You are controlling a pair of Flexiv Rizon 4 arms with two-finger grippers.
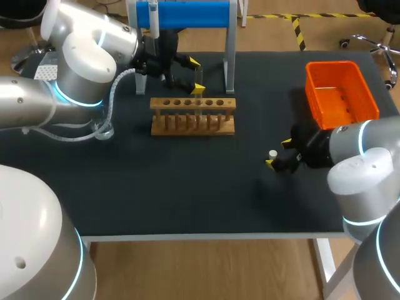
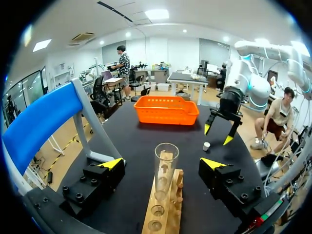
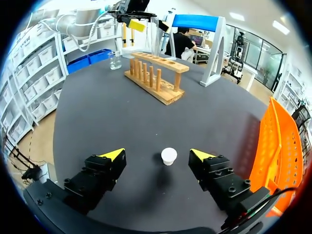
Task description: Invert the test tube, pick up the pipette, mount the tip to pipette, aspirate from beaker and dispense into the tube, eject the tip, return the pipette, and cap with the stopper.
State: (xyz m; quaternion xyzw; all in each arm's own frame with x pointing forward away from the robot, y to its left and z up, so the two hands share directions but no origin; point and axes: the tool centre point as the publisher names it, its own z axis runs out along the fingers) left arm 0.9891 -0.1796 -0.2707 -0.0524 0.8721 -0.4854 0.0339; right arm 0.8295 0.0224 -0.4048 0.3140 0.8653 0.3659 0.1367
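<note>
Two claws are open over a matte black tabletop [image 1: 156, 187]. Nearest, the right claw [image 3: 157, 155] is low over the cloth with its yellow-tipped black fingers spread wide. A small white stopper [image 3: 169, 156], round and squat, stands on the tabletop between those fingers, and neither finger touches it.

Farther back, near the middle of the tabletop, is a light wooden rack [image 1: 192, 116]. It is a long, low block with a row of round holes along its top rail and pegs beneath.

One clear glass test tube [image 2: 165, 168] stands upright in a hole near the rack's middle. Its long axis is vertical and its open mouth points up, rising above the rail. The left claw [image 1: 196, 75] is released, with one finger on each side of the tube and a clear gap on both sides.

At the rack's left, a small clear glass beaker [image 1: 104, 131] sits under the left arm. A stand [image 1: 187, 14] with a blue crossbar and pale uprights is behind the rack. An orange plastic basket [image 1: 335, 65] with perforated walls lies at the far right.
</note>
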